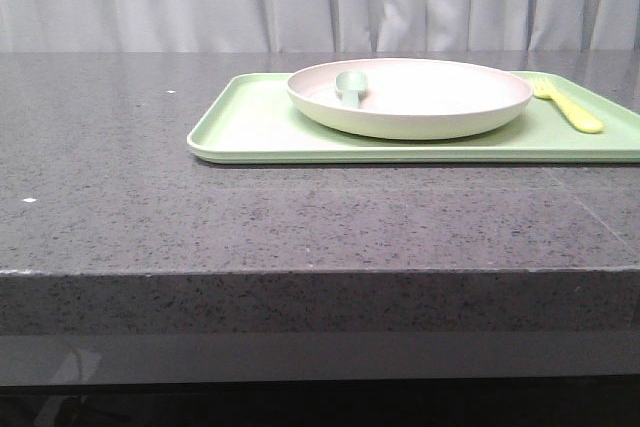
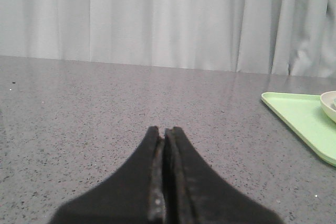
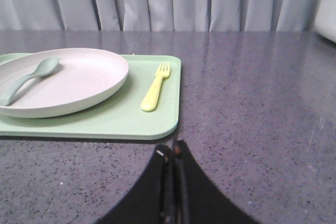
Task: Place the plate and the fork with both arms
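Note:
The pale pinkish-cream plate (image 1: 420, 97) sits on a light-green tray (image 1: 250, 127) at the back right of the table; it also shows in the right wrist view (image 3: 79, 77). The small pale-yellow fork (image 1: 568, 105) lies on the tray to the right of the plate, also in the right wrist view (image 3: 156, 87). My left gripper (image 2: 165, 130) is shut and empty, over bare table left of the tray. My right gripper (image 3: 172, 149) is shut and empty, just off the tray's near right corner. Neither gripper shows in the front view.
A pale blue-green spoon (image 1: 351, 86) lies in the plate, also in the right wrist view (image 3: 29, 79). The tray's edge (image 2: 299, 121) shows in the left wrist view. The dark speckled table (image 1: 150, 207) has a front edge near me. Grey curtains hang behind.

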Action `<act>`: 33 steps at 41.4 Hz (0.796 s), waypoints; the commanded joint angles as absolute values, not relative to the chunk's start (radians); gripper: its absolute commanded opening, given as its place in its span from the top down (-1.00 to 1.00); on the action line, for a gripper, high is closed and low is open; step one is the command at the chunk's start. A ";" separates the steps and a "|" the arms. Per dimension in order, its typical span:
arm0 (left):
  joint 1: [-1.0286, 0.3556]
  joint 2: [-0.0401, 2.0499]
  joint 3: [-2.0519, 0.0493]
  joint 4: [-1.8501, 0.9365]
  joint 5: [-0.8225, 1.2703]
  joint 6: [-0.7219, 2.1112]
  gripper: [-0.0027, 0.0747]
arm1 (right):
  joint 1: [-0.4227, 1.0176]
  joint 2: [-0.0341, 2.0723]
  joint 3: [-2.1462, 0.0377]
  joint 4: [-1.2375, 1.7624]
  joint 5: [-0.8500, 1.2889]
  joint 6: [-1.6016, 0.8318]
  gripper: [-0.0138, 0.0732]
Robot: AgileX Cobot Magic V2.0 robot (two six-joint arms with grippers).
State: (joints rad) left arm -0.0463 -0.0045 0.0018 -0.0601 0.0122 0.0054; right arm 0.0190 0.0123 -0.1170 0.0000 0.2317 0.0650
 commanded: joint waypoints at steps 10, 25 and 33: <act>-0.055 -0.026 0.012 -0.068 -0.075 0.009 0.98 | 0.007 -0.028 0.021 -0.010 -0.069 0.064 0.95; -0.055 -0.026 0.012 -0.068 -0.075 0.009 0.98 | 0.007 -0.028 0.021 -0.010 -0.059 0.064 0.95; -0.055 -0.026 0.012 -0.068 -0.075 0.009 0.98 | 0.007 -0.028 0.021 0.000 -0.085 0.064 0.95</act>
State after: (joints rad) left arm -0.0463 -0.0045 0.0018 -0.0601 0.0101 0.0054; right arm 0.0121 -0.0107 0.0261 0.0000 0.0072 0.0650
